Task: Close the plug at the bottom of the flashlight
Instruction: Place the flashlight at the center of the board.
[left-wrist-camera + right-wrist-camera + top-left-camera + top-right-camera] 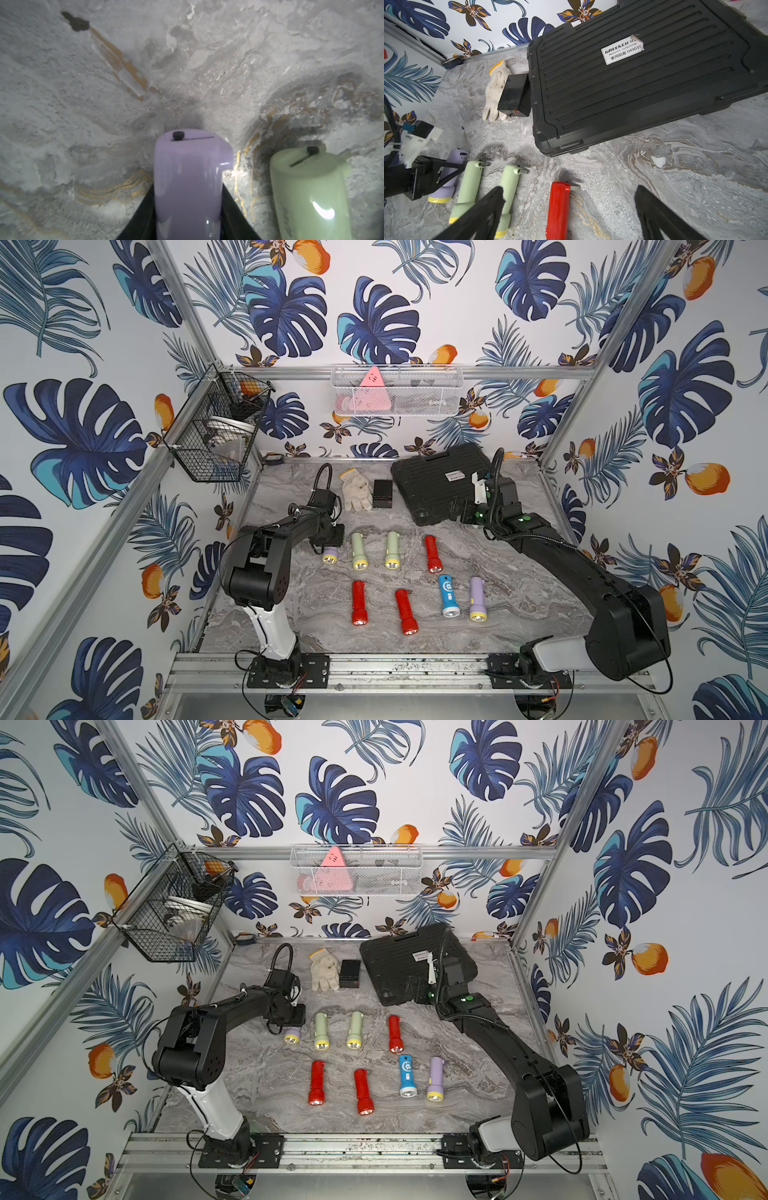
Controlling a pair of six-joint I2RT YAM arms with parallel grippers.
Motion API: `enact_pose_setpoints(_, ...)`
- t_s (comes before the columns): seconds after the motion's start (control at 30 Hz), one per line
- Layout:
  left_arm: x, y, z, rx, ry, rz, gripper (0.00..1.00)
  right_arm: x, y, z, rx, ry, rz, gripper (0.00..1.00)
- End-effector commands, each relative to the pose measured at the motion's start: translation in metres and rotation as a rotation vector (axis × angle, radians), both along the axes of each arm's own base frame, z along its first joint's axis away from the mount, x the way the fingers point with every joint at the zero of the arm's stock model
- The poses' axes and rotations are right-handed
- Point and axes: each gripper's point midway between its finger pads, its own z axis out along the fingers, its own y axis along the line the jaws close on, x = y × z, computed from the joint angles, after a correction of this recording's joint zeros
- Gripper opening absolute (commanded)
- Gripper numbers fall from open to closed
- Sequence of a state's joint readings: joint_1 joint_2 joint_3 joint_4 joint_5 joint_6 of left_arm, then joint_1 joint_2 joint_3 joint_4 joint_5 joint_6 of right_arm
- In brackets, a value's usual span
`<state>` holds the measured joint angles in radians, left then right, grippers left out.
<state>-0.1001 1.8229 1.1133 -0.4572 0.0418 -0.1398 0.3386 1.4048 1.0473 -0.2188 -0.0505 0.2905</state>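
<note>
At nine o'clock on the table [498,572], we clench our left gripper [328,543] around the lilac flashlight [187,187] lying flat beside a green flashlight [307,197]. Toward two o'clock, our right gripper [570,190] hangs released and empty near the black case [432,485].

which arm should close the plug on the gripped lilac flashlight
Right, probably: the right end effector is open by the black case, while the left end effector is shut on the lilac flashlight.
</note>
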Motion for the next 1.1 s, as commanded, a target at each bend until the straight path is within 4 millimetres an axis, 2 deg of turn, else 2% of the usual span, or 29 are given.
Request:
enact_pose_setpoints(0.0,-0.003,0.001,0.001,-0.006,0.016,0.019,0.3,-0.001,0.0,0.001,-0.01,-0.004,0.016,1.0)
enact_pose_setpoints(0.13,-0.001,0.002,0.006,0.0,0.0,0.022,0.37,-0.003,0.004,0.002,0.001,-0.001,0.041,1.0)
enact_pose_setpoints(0.2,0.0,0.002,0.008,0.0,-0.008,0.023,0.52,-0.004,0.004,0.003,0.0,-0.004,0.041,1.0)
enact_pose_setpoints(0.3,0.001,0.001,0.011,-0.005,-0.018,0.026,0.58,-0.004,0.004,0.003,0.0,-0.005,0.043,1.0)
enact_pose_setpoints(0.33,0.001,0.001,0.012,-0.008,-0.02,0.024,0.76,-0.005,0.004,0.003,-0.002,-0.005,0.044,1.0)
enact_pose_setpoints(0.5,0.004,-0.002,0.02,-0.023,-0.03,0.023,0.76,-0.005,0.003,0.006,-0.004,-0.017,0.042,1.0)
enact_pose_setpoints(0.63,0.008,-0.001,0.041,-0.031,-0.075,0.044,0.75,-0.006,0.001,0.008,-0.006,-0.026,0.035,1.0)
enact_pose_setpoints(0.77,0.004,-0.007,0.061,-0.077,-0.112,0.068,0.74,-0.006,0.001,0.009,-0.004,-0.033,0.034,1.0)
enact_pose_setpoints(0.9,-0.006,-0.018,0.073,-0.122,-0.117,0.072,0.74,-0.006,0.0,0.01,-0.005,-0.036,0.029,1.0)
enact_pose_setpoints(1.07,-0.017,-0.04,0.075,-0.139,-0.1,0.044,0.73,-0.006,0.0,0.01,-0.006,-0.039,0.029,1.0)
